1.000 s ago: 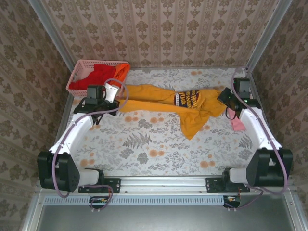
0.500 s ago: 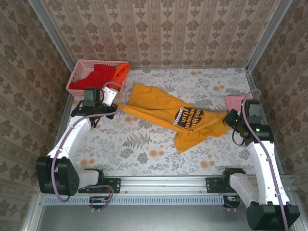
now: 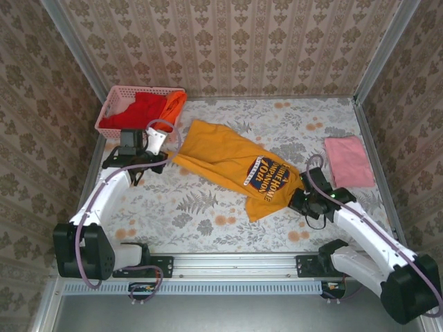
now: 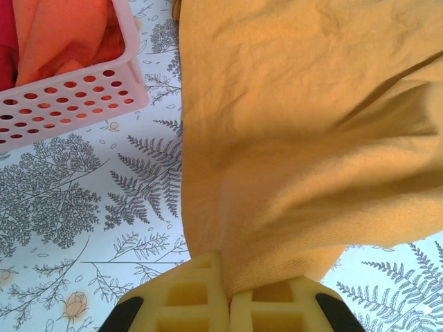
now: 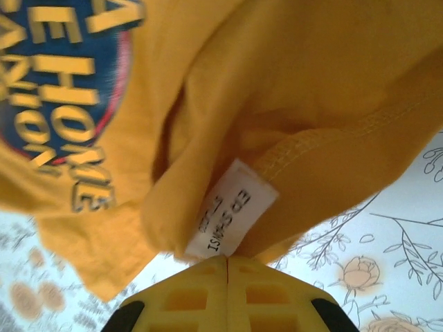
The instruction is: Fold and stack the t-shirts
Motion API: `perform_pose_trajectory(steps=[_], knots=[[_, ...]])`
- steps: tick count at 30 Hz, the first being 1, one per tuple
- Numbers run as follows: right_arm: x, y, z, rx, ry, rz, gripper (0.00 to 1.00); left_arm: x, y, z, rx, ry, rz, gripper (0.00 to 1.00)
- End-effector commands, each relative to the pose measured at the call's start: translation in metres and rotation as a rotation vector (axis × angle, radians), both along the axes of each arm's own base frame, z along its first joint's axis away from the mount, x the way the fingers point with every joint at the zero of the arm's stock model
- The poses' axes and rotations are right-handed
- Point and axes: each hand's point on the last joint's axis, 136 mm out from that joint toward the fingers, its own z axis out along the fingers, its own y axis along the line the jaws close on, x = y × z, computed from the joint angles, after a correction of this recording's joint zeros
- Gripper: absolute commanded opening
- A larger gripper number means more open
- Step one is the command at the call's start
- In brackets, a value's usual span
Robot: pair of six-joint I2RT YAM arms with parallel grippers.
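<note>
At centre, shirt (image 3: 216, 149) edges seemingly pinched.

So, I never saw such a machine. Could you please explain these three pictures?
These are two robot arms bolted to a flowered table. One picture looks down from above; the other two come from a camera on each wrist, yellow fingertips at the bottom. Both the left gripper and the right gripper are shut on edges of the yellow t-shirt spread between them. A folded pink t-shirt lies at the right. A pink basket at the back left holds a red t-shirt and an orange t-shirt.
</note>
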Motion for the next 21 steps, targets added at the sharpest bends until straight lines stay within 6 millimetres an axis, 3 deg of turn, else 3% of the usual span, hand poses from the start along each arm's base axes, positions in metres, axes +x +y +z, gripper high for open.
perform_pose_trajectory(steps=[1,4,7,11,14,17,21], knots=[[0.046,-0.008,0.025,0.017,-0.142,-0.122,0.0,0.013,-0.003,0.02,-0.061,-0.053,0.027,0.0],[0.086,-0.025,0.069,-0.032,-0.25,-0.103,0.0,0.032,-0.005,0.054,-0.084,-0.132,0.042,0.0],[0.121,-0.043,0.136,-0.113,-0.392,-0.058,0.0,0.052,-0.006,0.099,-0.093,-0.222,0.045,0.0],[0.143,-0.055,0.234,-0.223,-0.609,0.021,0.0,0.071,0.0,0.17,-0.095,-0.374,0.063,0.0],[0.146,-0.061,0.305,-0.271,-0.777,0.042,0.0,0.075,0.008,0.224,-0.095,-0.489,0.086,0.0],[0.136,-0.065,0.373,-0.319,-0.937,0.054,0.0,0.071,0.016,0.276,-0.09,-0.595,0.097,0.0],[0.109,-0.061,0.438,-0.348,-1.1,0.095,0.0,0.052,0.027,0.332,-0.062,-0.715,0.11,0.0]])
